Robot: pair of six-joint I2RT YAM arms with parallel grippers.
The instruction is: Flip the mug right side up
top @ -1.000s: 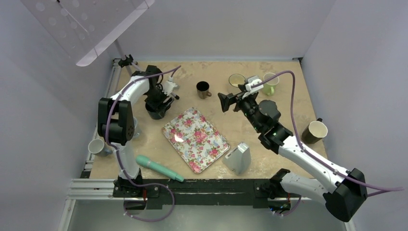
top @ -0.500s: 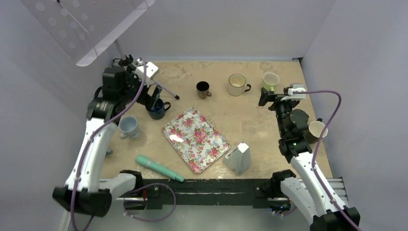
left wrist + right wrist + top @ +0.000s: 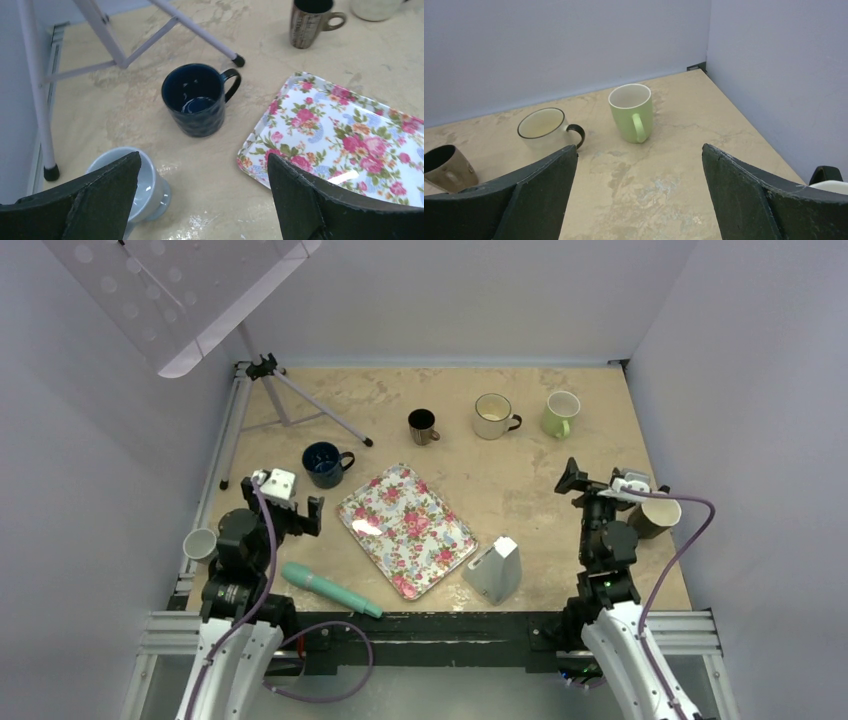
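A dark blue mug (image 3: 323, 464) stands upright, mouth up, left of the floral tray; in the left wrist view (image 3: 197, 100) its handle points right. My left gripper (image 3: 290, 508) is open and empty, pulled back near the table's front left, with the mug well ahead of its fingers (image 3: 204, 157). A light grey-blue mug (image 3: 127, 185) stands upright beside the left finger. My right gripper (image 3: 610, 485) is open and empty at the front right, facing a green mug (image 3: 631, 112) and a cream mug (image 3: 544, 128) from a distance (image 3: 639, 150).
A floral tray (image 3: 405, 528) lies mid-table. A brown mug (image 3: 423, 426), a cream mug (image 3: 493, 415) and a green mug (image 3: 560, 412) stand at the back. An olive mug (image 3: 655, 515) stands by the right gripper, a white cup (image 3: 200, 543) at the left edge. A teal tool (image 3: 330, 589), a grey wedge (image 3: 495, 568) and a tripod (image 3: 300, 405) are also there.
The left gripper has let go of the dark blue mug, which stands upright. Both arms have drawn back from the far table to the near edge.
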